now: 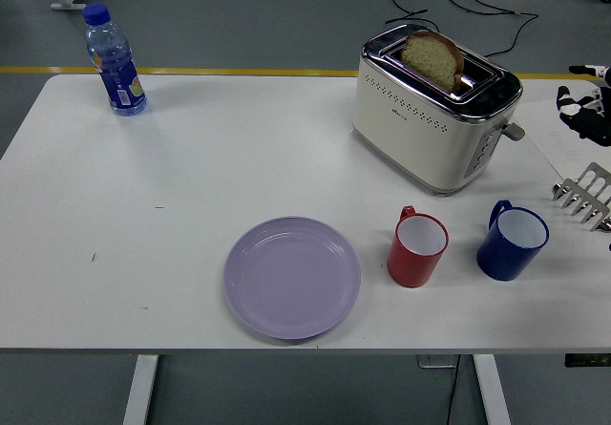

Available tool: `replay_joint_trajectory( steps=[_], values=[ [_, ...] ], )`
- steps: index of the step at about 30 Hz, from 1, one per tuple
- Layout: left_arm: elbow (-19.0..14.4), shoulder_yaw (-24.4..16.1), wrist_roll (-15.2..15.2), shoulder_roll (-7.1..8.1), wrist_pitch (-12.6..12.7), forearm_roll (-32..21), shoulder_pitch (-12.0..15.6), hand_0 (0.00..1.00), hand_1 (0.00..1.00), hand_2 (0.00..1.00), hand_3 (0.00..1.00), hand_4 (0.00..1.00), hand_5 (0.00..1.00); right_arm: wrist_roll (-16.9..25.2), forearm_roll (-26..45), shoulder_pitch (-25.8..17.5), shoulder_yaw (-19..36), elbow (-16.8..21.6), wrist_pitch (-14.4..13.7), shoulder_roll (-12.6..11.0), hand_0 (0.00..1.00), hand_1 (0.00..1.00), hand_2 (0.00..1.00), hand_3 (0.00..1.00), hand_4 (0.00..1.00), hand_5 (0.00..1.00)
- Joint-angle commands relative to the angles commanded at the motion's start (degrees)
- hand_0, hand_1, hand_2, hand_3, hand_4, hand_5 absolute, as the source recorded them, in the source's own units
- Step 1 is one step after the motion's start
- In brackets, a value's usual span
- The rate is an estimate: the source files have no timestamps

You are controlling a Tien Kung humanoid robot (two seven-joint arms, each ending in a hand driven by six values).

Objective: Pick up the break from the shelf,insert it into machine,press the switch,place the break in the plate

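1. Head view: a slice of bread stands upright in the near slot of a cream and chrome toaster, its rounded top sticking up above the slot. The toaster sits on the far right part of the white bench, turned at an angle, with its lever and buttons on the end that faces right.
2. A lilac plate lies near the front edge of the bench, about in the middle, with nothing on it. It is well apart from the toaster.
3. A red mug stands just right of the plate, and a blue mug stands near it on the right. Both are upright, in front of the toaster.
4. A metal rack shows partly at the right edge of the bench.
5. The right hand peeks in at the right edge, above the rack and level with the toaster's lever end, apart from it. Only a few black fingers show, and I cannot tell whether they are spread or curled.
6. A water bottle with a blue cap stands upright at the far left corner.
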Motion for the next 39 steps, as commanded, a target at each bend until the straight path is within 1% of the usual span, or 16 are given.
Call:
replay_joint_trajectory(
  steps=[1, 6, 7, 12, 17, 24, 25, 30, 31, 35, 39],
  values=[
    [0.00, -0.04, 0.02, -0.01, -0.03, 0.12, 0.04, 0.651, 0.590, 0.598, 0.604, 0.328, 0.950, -0.23, -0.16, -0.12, -0.19, -0.11, 0.41, 0.08, 0.101, 0.160, 0.253, 0.682, 0.584, 0.406],
    [0.00, -0.26, 0.10, -0.05, -0.08, 0.48, 0.25, 0.651, 0.590, 0.598, 0.604, 0.328, 0.950, -0.99, 0.10, -0.81, -1.38, -1.05, 1.96, 0.62, 0.101, 0.160, 0.253, 0.682, 0.584, 0.406],
    [0.00, -0.34, 0.12, -0.06, -0.08, 0.55, 0.28, 0.651, 0.590, 0.599, 0.604, 0.327, 0.949, -1.08, 0.22, -0.83, -1.76, -1.29, 2.19, 0.71, 0.097, 0.156, 0.250, 0.680, 0.591, 0.429],
    [0.00, -0.42, 0.14, -0.12, -0.17, 0.81, 0.42, 0.651, 0.590, 0.599, 0.604, 0.327, 0.949, -1.43, 0.20, -0.33, -3.51, -2.58, 3.14, 1.33, 0.097, 0.156, 0.250, 0.680, 0.591, 0.429],
    [0.00, -0.11, 0.09, -0.11, -0.19, 0.54, 0.28, 0.652, 0.590, 0.598, 0.605, 0.327, 0.949, -1.66, 0.14, 0.56, -4.30, -3.82, 3.60, 1.99, 0.096, 0.154, 0.249, 0.677, 0.593, 0.434],
    [0.00, 0.21, 0.00, -0.13, -0.07, -0.15, 0.12, 0.651, 0.590, 0.598, 0.605, 0.326, 0.948, -1.78, 0.08, 0.91, -4.60, -4.41, 3.70, 2.50, 0.096, 0.154, 0.249, 0.678, 0.590, 0.434],
    [0.00, 0.30, -0.02, -0.13, -0.06, -0.24, 0.09, 0.651, 0.590, 0.598, 0.605, 0.325, 0.947, -1.79, 0.14, 0.96, -4.73, -4.50, 3.70, 2.57, 0.095, 0.153, 0.247, 0.679, 0.595, 0.454],
    [0.00, 0.38, 0.00, -0.15, -0.06, -0.38, 0.03, 0.651, 0.590, 0.598, 0.605, 0.325, 0.947, -1.83, 0.33, 1.36, -5.36, -5.37, 3.72, 3.04, 0.095, 0.153, 0.247, 0.679, 0.595, 0.454],
    [0.00, 0.37, 0.00, -0.15, -0.06, -0.37, 0.03, 0.651, 0.590, 0.598, 0.605, 0.326, 0.949, -1.83, 0.34, 1.39, -5.39, -5.44, 3.72, 3.07, 0.095, 0.152, 0.246, 0.678, 0.602, 0.475],
    [0.00, 0.44, 0.03, -0.17, -0.07, -0.46, 0.01, 0.651, 0.590, 0.598, 0.605, 0.326, 0.949, -1.89, 0.52, 1.75, -5.80, -6.83, 3.82, 3.46, 0.095, 0.152, 0.246, 0.678, 0.602, 0.475],
    [0.00, 0.48, 0.01, -0.18, -0.06, -0.52, -0.01, 0.652, 0.590, 0.598, 0.606, 0.326, 0.950, -1.96, 0.45, 1.73, -5.82, -7.19, 3.82, 3.49, 0.091, 0.152, 0.246, 0.679, 0.606, 0.485]
  ],
)
